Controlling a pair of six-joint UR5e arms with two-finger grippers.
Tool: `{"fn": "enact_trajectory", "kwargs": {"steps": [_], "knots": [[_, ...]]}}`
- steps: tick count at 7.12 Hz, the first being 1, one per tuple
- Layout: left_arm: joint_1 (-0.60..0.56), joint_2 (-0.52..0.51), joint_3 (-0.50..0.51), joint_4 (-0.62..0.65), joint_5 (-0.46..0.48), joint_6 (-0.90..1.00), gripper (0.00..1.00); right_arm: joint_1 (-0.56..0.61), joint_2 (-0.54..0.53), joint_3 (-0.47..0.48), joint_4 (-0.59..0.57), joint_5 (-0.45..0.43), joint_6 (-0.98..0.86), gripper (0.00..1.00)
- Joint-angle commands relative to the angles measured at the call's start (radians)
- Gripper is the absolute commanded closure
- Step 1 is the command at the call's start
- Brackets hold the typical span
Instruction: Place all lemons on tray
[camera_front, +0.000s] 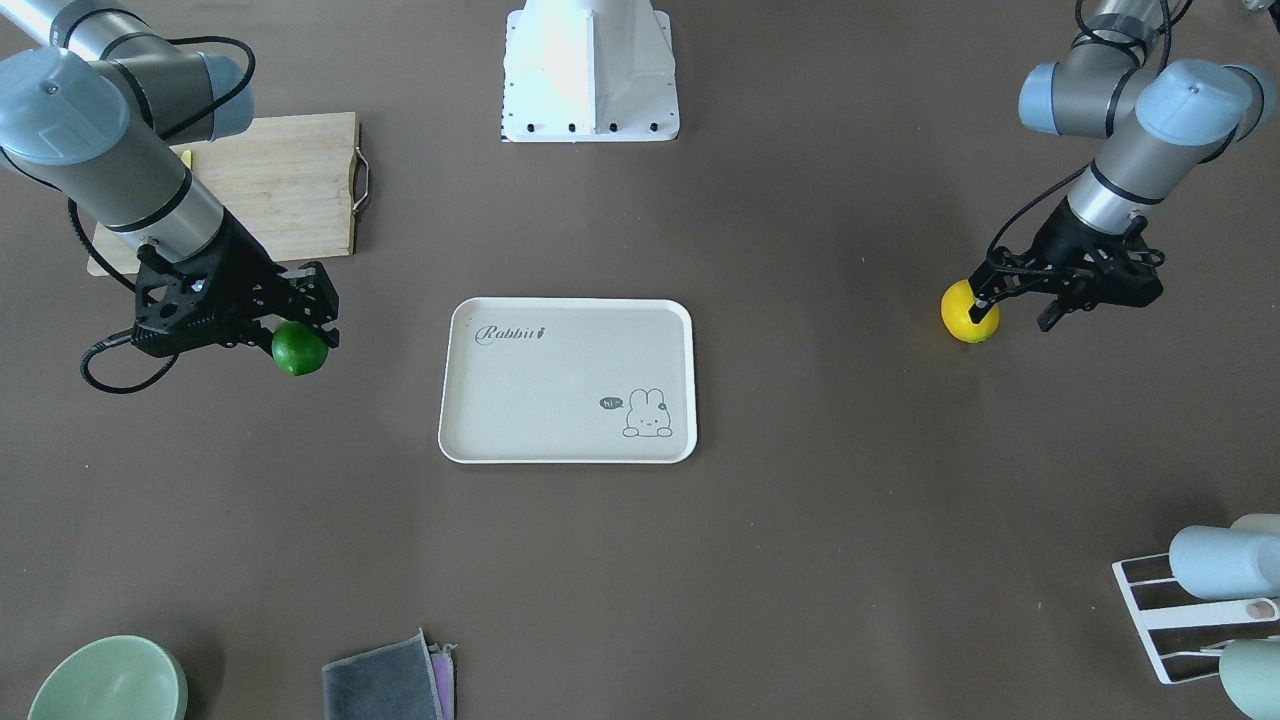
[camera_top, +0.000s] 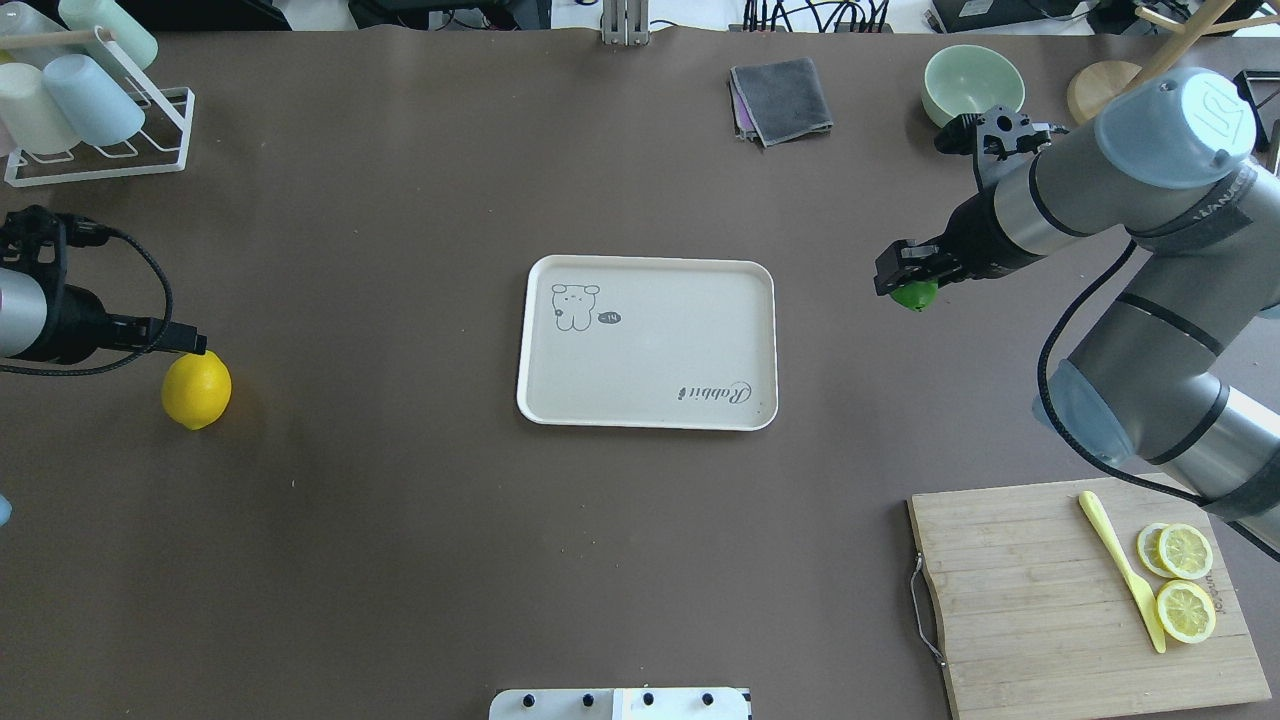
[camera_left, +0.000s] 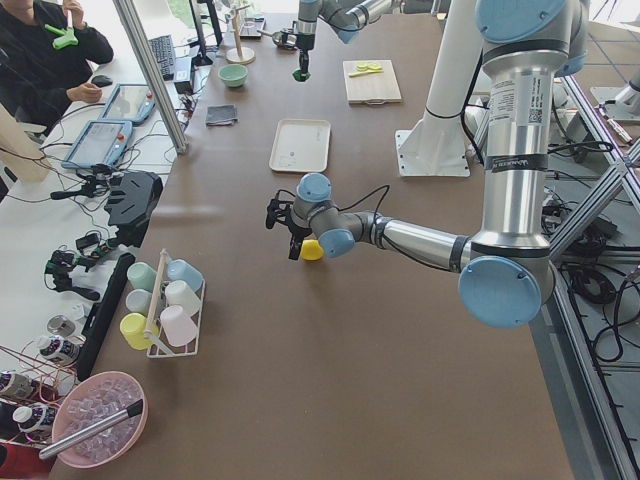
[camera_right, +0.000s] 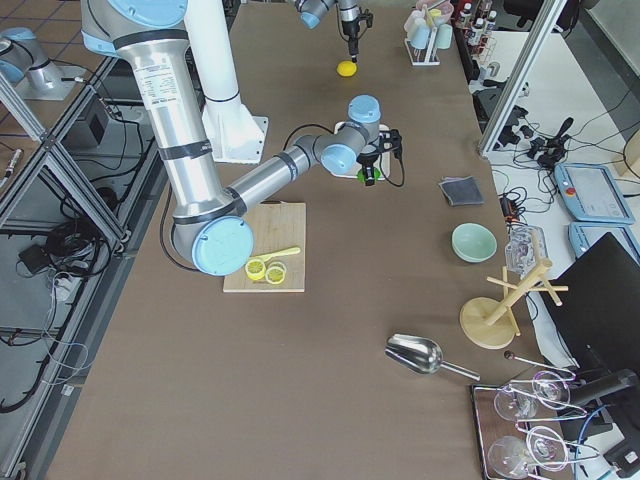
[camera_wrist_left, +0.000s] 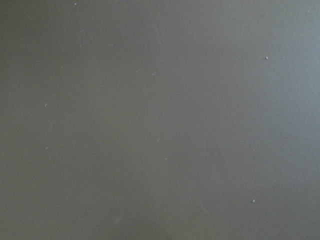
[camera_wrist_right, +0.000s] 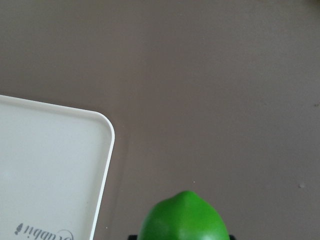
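The cream-white tray (camera_front: 560, 400) lies in the middle of the table and has nothing on it. My right gripper (camera_front: 305, 335) is shut on the dark green lemon (camera_front: 300, 350) and holds it beside the tray's short end, apart from it. The right wrist view shows that lemon (camera_wrist_right: 184, 220) with the tray's corner (camera_wrist_right: 50, 150) to its left. The bright yellow lemon (camera_front: 970, 312) lies on the table far off the tray's other end. My left gripper (camera_front: 1015, 305) is open, with one fingertip over the lemon. The left wrist view shows only bare table.
A wooden cutting board (camera_top: 1050, 590) with lemon slices (camera_top: 1185, 550) and a yellow knife (camera_top: 1120, 570) is at the near right. A green bowl (camera_top: 973, 85), a grey cloth (camera_top: 780, 100) and a cup rack (camera_top: 90, 130) stand along the far edge.
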Motion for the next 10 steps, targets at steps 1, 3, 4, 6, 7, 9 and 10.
{"fn": "enact_trajectory", "kwargs": {"steps": [1, 3, 4, 6, 7, 9, 10], "knots": [[0.027, 0.015, -0.003, -0.023, 0.001, -0.043, 0.02, 0.001, 0.011, 0.003, -0.008, 0.0, 0.005, 1.0], [0.057, 0.015, 0.005, -0.033, 0.038, -0.051, 0.02, -0.001, 0.016, 0.003, -0.013, 0.0, 0.006, 1.0], [0.079, 0.015, 0.005, -0.033, 0.062, -0.055, 0.02, -0.005, 0.03, 0.002, -0.013, 0.0, 0.028, 1.0], [0.135, 0.014, 0.012, -0.035, 0.123, -0.083, 0.02, -0.016, 0.06, -0.006, -0.014, -0.001, 0.054, 1.0], [0.161, 0.011, 0.018, -0.037, 0.156, -0.083, 0.05, -0.019, 0.06, -0.006, -0.014, 0.0, 0.054, 1.0], [0.153, 0.02, -0.009, -0.035, 0.135, -0.076, 1.0, -0.021, 0.082, -0.006, -0.014, 0.0, 0.092, 1.0], [0.118, 0.017, -0.052, -0.023, 0.048, -0.075, 1.0, -0.028, 0.094, -0.006, -0.016, 0.0, 0.107, 1.0]]}}
